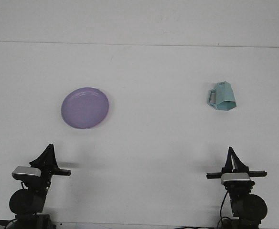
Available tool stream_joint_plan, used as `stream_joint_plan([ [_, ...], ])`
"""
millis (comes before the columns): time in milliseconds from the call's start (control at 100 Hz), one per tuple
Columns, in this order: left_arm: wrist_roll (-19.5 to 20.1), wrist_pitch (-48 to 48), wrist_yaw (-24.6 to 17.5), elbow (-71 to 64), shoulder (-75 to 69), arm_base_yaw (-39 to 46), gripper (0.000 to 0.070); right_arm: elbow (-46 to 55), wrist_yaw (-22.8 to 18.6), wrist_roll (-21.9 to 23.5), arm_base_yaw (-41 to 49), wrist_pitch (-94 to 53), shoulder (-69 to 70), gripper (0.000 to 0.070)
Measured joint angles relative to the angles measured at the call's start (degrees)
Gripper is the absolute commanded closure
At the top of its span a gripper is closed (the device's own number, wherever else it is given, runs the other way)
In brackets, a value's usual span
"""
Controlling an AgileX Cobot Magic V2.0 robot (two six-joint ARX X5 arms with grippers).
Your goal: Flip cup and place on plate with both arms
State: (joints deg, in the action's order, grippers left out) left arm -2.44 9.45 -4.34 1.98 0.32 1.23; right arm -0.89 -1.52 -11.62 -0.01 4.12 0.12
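The light blue cup is lying on its side at two o'clock on the white counter, well apart from the purple plate at ten o'clock, while both claws are held above the counter, pressed together.

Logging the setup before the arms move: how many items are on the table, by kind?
Plate, purple: 1
Cup, light blue, on its side: 1
Total: 2

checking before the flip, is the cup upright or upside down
Neither: the cup lies on its side, wide mouth toward the front, narrow base toward the back, handle toward the left, apart from the plate.
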Motion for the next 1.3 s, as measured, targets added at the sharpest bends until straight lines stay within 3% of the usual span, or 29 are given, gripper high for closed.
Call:
stream_joint_plan([
  [950,-0.07,0.0,0.0,0.0,0.0,0.0,0.0687,0.0,-0.04,0.7,0.0,0.0,0.0,0.07],
  [1120,-0.04,0.0,0.0,0.0,0.0,0.0,0.0687,0.0,-0.07,5.29,0.0,0.0,0.0,0.07],
  [1300,-0.07,0.02,0.0,0.0,0.0,0.0,0.0689,-0.02,0.22,16.31,0.0,0.13,0.0,0.07],
])
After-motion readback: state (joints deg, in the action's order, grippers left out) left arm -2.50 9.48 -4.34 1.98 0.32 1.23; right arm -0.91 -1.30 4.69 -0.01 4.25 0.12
